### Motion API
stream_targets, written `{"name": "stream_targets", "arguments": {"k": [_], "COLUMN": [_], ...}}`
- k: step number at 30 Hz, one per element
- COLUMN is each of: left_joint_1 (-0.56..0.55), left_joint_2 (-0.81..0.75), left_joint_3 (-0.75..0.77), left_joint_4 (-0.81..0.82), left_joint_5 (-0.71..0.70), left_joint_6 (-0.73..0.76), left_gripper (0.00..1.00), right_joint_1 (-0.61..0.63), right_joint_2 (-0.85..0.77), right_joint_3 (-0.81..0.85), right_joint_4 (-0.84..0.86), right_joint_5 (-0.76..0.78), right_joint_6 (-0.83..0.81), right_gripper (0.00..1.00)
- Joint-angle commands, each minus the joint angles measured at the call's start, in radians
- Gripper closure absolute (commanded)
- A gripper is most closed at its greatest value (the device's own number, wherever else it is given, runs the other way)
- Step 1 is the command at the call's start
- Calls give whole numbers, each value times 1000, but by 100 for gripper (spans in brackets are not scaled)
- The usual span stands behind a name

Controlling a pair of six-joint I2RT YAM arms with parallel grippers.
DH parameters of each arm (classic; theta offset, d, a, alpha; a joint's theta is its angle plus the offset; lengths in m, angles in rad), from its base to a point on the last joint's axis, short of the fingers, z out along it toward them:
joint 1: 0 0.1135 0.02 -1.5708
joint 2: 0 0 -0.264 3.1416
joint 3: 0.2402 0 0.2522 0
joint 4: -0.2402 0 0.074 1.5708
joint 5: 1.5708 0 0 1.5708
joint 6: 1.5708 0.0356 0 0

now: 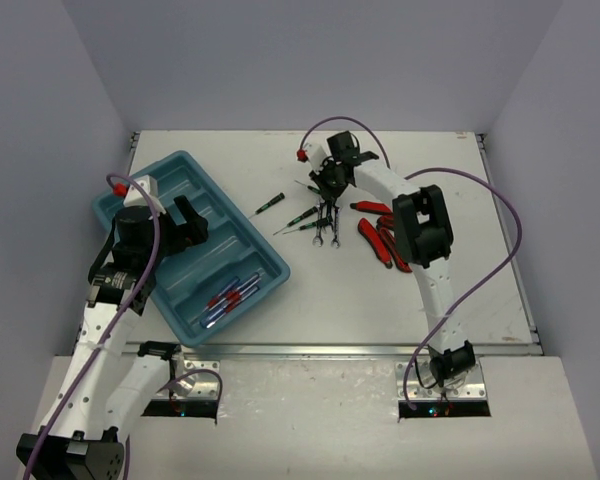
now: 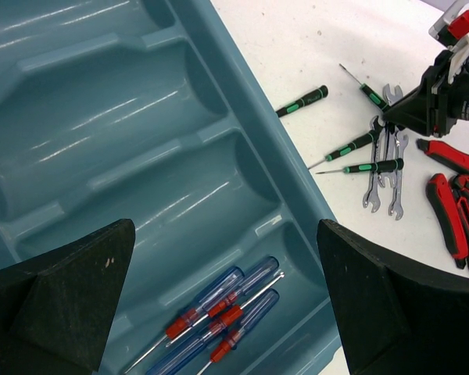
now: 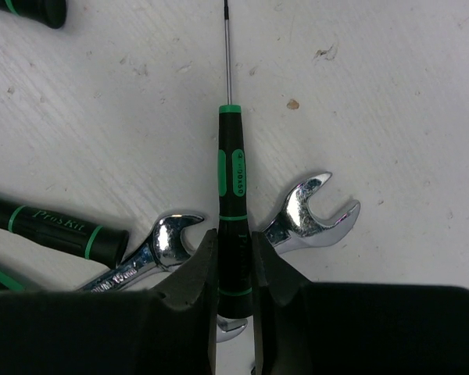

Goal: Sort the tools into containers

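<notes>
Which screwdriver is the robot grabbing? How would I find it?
Right of the teal tray lie loose tools. Among them shine three silver wrenches; the black screwdriver between their heads is the only one pinched by the right gripper.

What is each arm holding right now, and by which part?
The right gripper pinches a black-and-green screwdriver by the rear end of its handle. The left gripper holds nothing, jaws open.

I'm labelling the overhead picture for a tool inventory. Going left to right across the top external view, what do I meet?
Teal tray → blue-and-red screwdrivers lying in it → lone black-handled screwdriver just off the tray → silver wrenches → red utility knives.
</notes>
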Motion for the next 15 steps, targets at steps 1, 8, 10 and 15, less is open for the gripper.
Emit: {"name": "stream_targets", "arguments": {"k": [1,8,10,15], "left_joint_1": [2,2,2,5], "left_joint_2": [-17,-33,-40,-79], "left_joint_3": [11,15,17,31], "left_joint_4": [53,46,42,23], "left_joint_5": [10,-18,-40,-117], "left_joint_6": [8,8,5,-12], "left_gripper": [0,0,0,0], "right_joint_1": [-4,4,18,88], "right_joint_2": [-117,-305,-371,-469], "right_joint_3": [-62,-159,-190,-277], "right_joint_4": [80,147,165,198], "right_joint_5": [8,-55,-85,-216], "right_joint_6": [7,70,79,23], "right_gripper": [98,100,100,100]}}
